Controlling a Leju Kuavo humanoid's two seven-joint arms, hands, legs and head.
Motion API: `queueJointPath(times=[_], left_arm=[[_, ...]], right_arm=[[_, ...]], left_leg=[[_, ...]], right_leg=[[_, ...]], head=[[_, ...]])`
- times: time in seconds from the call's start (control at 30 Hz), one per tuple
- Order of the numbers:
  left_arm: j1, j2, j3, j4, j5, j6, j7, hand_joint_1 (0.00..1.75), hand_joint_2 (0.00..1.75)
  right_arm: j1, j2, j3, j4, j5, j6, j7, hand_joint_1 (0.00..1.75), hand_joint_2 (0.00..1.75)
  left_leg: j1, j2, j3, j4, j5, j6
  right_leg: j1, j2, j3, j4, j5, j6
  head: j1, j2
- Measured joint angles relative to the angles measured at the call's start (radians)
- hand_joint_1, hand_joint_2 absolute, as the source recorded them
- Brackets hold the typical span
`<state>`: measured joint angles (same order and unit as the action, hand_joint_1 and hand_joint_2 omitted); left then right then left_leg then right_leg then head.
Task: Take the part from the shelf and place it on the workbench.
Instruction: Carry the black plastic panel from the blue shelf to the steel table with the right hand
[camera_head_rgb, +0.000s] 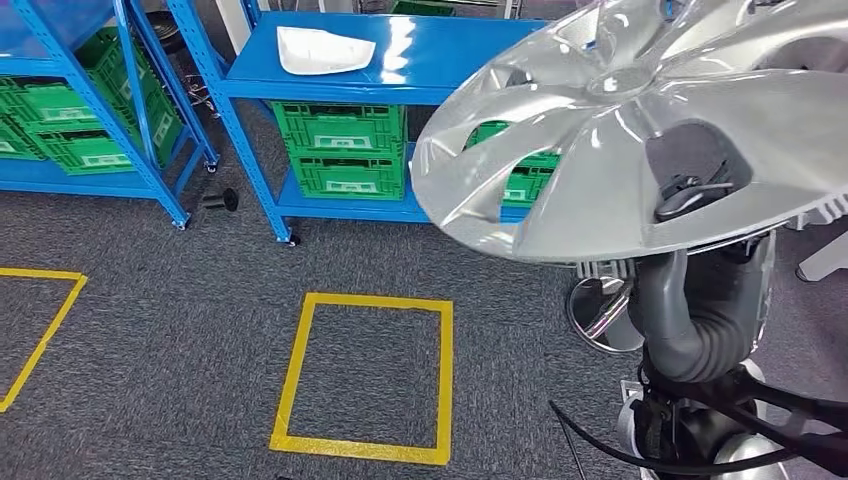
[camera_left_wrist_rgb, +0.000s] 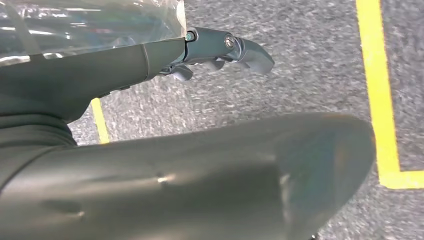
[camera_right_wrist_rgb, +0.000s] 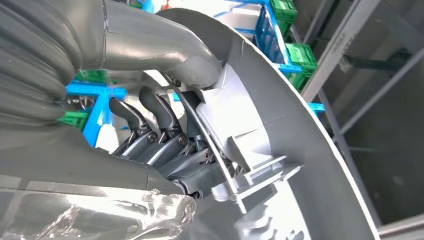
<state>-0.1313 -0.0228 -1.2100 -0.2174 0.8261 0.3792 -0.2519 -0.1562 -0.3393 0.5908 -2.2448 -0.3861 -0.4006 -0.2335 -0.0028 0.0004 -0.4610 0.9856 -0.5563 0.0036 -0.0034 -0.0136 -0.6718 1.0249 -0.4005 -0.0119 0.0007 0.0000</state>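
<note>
Green crates (camera_head_rgb: 345, 150) near a yellow floor square (camera_head_rgb: 365, 378).

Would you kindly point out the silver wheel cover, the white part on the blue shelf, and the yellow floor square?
silver wheel cover (camera_head_rgb: 560, 190), head view, on its shiny outer face.
white part (camera_head_rgb: 322, 50), head view, on its middle.
yellow floor square (camera_head_rgb: 296, 375), head view, on the left tape strip.

We see a grey ribbed cover (camera_head_rgb: 690, 330) on our right arm, black cables (camera_head_rgb: 700, 460) below, and screws on grey-blue fingers (camera_left_wrist_rgb: 220, 47).
</note>
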Motion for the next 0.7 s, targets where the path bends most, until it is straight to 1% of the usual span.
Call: queueJointPath(times=[0.03, 0.07, 0.1, 0.13, 0.17, 0.2, 0.23, 0.27, 0.3, 0.33, 0.37, 0.4, 0.43, 0.47, 0.5, 0.53, 0.57, 0.6, 0.63, 0.67, 0.7], left_arm=[[0.002, 0.0, 0.0, 0.0, 0.001, 0.0, 0.0, 0.0, 1.75], [0.004, 0.0, 0.0, 0.0, 0.001, 0.0, 0.001, 0.0, 1.75], [0.004, 0.0, 0.0, 0.0, 0.001, 0.0, 0.001, 0.0, 1.75], [0.003, -0.001, 0.0, 0.0, 0.001, 0.0, 0.001, 0.0, 1.75], [0.003, -0.002, 0.0, 0.0, 0.001, 0.0, 0.001, 0.0, 1.75], [0.003, -0.002, 0.0, 0.0, 0.001, 0.0, 0.001, 0.0, 1.75], [0.003, -0.002, 0.0, 0.0, 0.001, 0.0, 0.001, 0.0, 1.75], [0.003, -0.002, 0.0, 0.0, 0.001, 0.0, 0.001, 0.0, 1.75], [0.003, -0.003, 0.0, 0.0, 0.001, 0.0, 0.001, 0.0, 1.75], [0.003, -0.003, 0.0, 0.0, 0.001, 0.0, 0.001, 0.0, 1.75], [0.003, -0.004, 0.0, 0.0, 0.0, 0.0, 0.0, 0.0, 1.75], [0.003, -0.004, 0.0, 0.0, 0.0, 0.0, 0.0, 0.0, 1.75], [0.003, -0.005, 0.0, 0.0, 0.0, 0.0, 0.0, 0.0, 1.75], [0.003, -0.005, 0.0, 0.0, 0.0, 0.0, 0.0, 0.0, 1.75], [0.003, -0.005, 0.0, 0.0, 0.0, 0.0, 0.0, 0.0, 1.75], [0.005, -0.005, 0.0, 0.0, 0.0, 0.0, 0.001, 0.0, 1.75], [0.007, -0.005, 0.0, 0.0, 0.0, 0.0, 0.002, 0.0, 1.75], [0.008, -0.005, 0.0, 0.0, 0.0, 0.0, 0.002, 0.0, 1.75], [0.009, -0.005, 0.0, 0.0, 0.0, 0.0, 0.003, 0.0, 1.75], [0.01, -0.005, 0.0, 0.0, 0.0, 0.0, 0.004, 0.0, 1.75], [0.009, -0.005, 0.0, 0.0, 0.0, 0.0, 0.004, 0.0, 1.75]], right_arm=[[0.003, -0.004, -0.008, -0.004, 0.0, -0.003, 0.0, 1.75, 1.75], [0.005, -0.009, -0.015, -0.009, 0.0, -0.005, 0.0, 1.75, 1.75], [0.007, -0.013, -0.021, -0.013, 0.0, -0.006, 0.0, 1.75, 1.75], [0.008, -0.016, -0.026, -0.016, 0.0, -0.007, 0.0, 1.75, 1.75], [0.009, -0.018, -0.031, -0.019, 0.0, -0.007, 0.0, 1.75, 1.75], [0.01, -0.02, -0.034, -0.021, 0.0, -0.007, 0.001, 1.75, 1.75], [0.011, -0.023, -0.038, -0.023, 0.0, -0.007, 0.001, 1.75, 1.75], [0.012, -0.025, -0.04, -0.025, 0.0, -0.007, 0.002, 1.75, 1.75], [0.012, -0.027, -0.043, -0.027, 0.0, -0.007, 0.002, 1.75, 1.75], [0.011, -0.028, -0.045, -0.029, 0.0, -0.008, 0.003, 1.75, 1.75], [0.011, -0.029, -0.047, -0.033, 0.0, -0.009, 0.003, 1.75, 1.75], [0.011, -0.03, -0.049, -0.036, 0.0, -0.01, 0.004, 1.75, 1.75], [0.011, -0.031, -0.051, -0.038, 0.0, -0.011, 0.005, 1.75, 1.75], [0.012, -0.031, -0.053, -0.04, 0.0, -0.012, 0.005, 1.75, 1.75], [0.013, -0.032, -0.055, -0.04, 0.0, -0.013, 0.006, 1.75, 1.75], [0.014, -0.033, -0.056, -0.041, 0.001, -0.015, 0.007, 1.75, 1.75], [0.014, -0.033, -0.056, -0.041, 0.001, -0.015, 0.007, 1.75, 1.75], [0.014, -0.033, -0.057, -0.042, 0.001, -0.016, 0.008, 1.75, 1.75], [0.015, -0.033, -0.057, -0.042, 0.002, -0.016, 0.008, 1.75, 1.75], [0.015, -0.033, -0.057, -0.042, 0.002, -0.017, 0.009, 1.75, 1.75], [0.016, -0.033, -0.058, -0.042, 0.002, -0.018, 0.009, 1.75, 1.75]], left_leg=[[0.001, 0.003, -0.01, -0.003, 0.012, 0.008], [0.003, 0.005, -0.023, -0.005, 0.026, 0.014], [0.004, 0.007, -0.037, -0.005, 0.038, 0.019], [0.003, 0.007, -0.051, -0.004, 0.051, 0.022], [0.003, 0.007, -0.067, -0.002, 0.064, 0.023], [0.002, 0.007, -0.085, 0.001, 0.077, 0.023], [0.002, 0.008, -0.104, 0.005, 0.09, 0.022], [0.002, 0.007, -0.125, 0.01, 0.102, 0.02], [0.002, 0.007, -0.145, 0.016, 0.113, 0.018], [0.001, 0.006, -0.162, 0.023, 0.122, 0.015], [0.0, 0.005, -0.175, 0.029, 0.131, 0.012], [-0.001, 0.004, -0.185, 0.034, 0.14, 0.008], [-0.002, 0.004, -0.193, 0.035, 0.151, 0.002], [-0.001, 0.004, -0.198, 0.034, 0.163, -0.003], [0.0, 0.003, -0.204, 0.032, 0.168, -0.009], [0.001, 0.003, -0.209, 0.037, 0.157, -0.016], [0.002, 0.002, -0.216, 0.055, 0.127, -0.021], [0.003, 0.001, -0.226, 0.094, 0.077, -0.026], [0.005, 0.001, -0.238, 0.151, 0.022, -0.03], [0.006, 0.001, -0.248, 0.217, -0.021, -0.033], [0.007, 0.001, -0.253, 0.276, -0.042, -0.035]], right_leg=[[-0.002, 0.002, -0.005, 0.008, -0.018, 0.006], [-0.003, 0.004, -0.013, 0.034, -0.057, 0.012], [-0.004, 0.006, -0.024, 0.08, -0.111, 0.016], [-0.004, 0.006, -0.035, 0.14, -0.164, 0.02], [-0.005, 0.006, -0.044, 0.206, -0.201, 0.022], [-0.005, 0.006, -0.045, 0.258, -0.211, 0.023], [-0.005, 0.006, -0.034, 0.284, -0.196, 0.024], [-0.005, 0.006, -0.009, 0.278, -0.167, 0.023], [-0.005, 0.006, 0.032, 0.238, -0.137, 0.021], [-0.004, 0.006, 0.088, 0.167, -0.127, 0.016], [-0.003, 0.006, 0.145, 0.085, -0.135, 0.011], [-0.002, 0.007, 0.187, 0.018, -0.152, 0.006], [0.001, 0.008, 0.211, -0.026, -0.167, 0.001], [0.003, 0.009, 0.213, -0.043, -0.17, -0.005], [0.001, 0.008, 0.204, -0.044, -0.162, -0.011], [0.0, 0.007, 0.193, -0.044, -0.15, -0.018], [-0.003, 0.006, 0.183, -0.045, -0.138, -0.024], [-0.005, 0.004, 0.17, -0.045, -0.126, -0.029], [-0.005, 0.004, 0.156, -0.042, -0.115, -0.033], [-0.005, 0.004, 0.141, -0.038, -0.105, -0.034], [-0.004, 0.004, 0.123, -0.032, -0.095, -0.034]], head=[[0.001, 0.0], [0.004, 0.0], [0.007, 0.0], [0.011, 0.0], [0.014, 0.0], [0.017, 0.0], [0.02, 0.0], [0.022, 0.0], [0.025, 0.0], [0.028, 0.0], [0.03, 0.0], [0.032, 0.0], [0.033, 0.0], [0.033, 0.0], [0.033, 0.0], [0.032, 0.0], [0.029, 0.0], [0.024, 0.0], [0.018, 0.0], [0.012, 0.0], [0.007, 0.0]])
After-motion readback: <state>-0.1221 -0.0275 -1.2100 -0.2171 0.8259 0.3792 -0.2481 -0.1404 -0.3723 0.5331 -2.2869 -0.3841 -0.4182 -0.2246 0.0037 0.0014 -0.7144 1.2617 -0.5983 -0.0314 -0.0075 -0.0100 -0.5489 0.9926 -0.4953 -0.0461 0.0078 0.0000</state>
